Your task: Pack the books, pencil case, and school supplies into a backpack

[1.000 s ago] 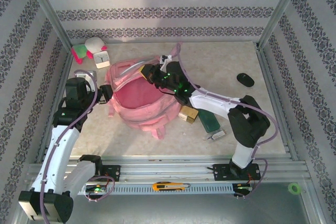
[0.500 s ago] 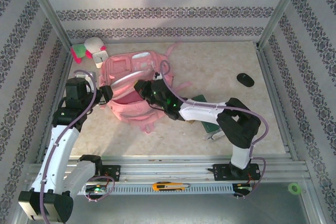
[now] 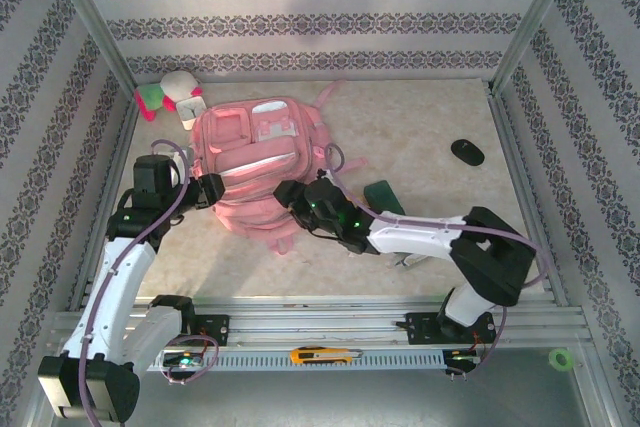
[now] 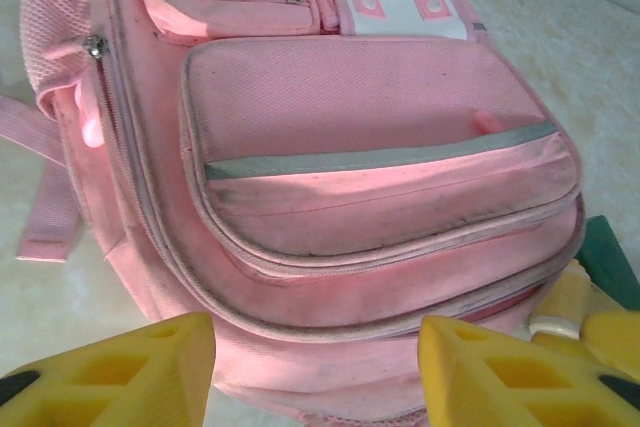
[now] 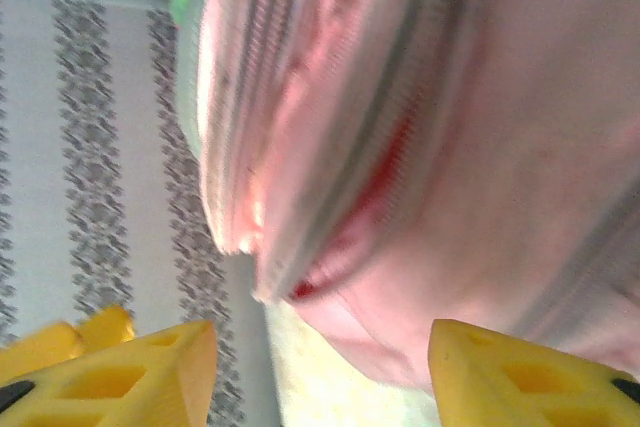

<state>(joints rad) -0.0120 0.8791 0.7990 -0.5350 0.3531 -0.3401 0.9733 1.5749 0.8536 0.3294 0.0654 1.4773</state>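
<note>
Bright soft daylight, right wrist view motion-blurred

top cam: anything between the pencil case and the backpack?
Yes. In the top view the right gripper and its wrist lie between the pencil case and the backpack, with the jaws open at the backpack's near edge.

Matt pink woven-cloth backpack [image 4: 380,147] on smooth, stone-look table [image 3: 420,127]

Left tool [image 3: 207,190] jaws apart, empty; right tool [image 3: 288,195] jaws apart, empty, pointing leftward.
</note>
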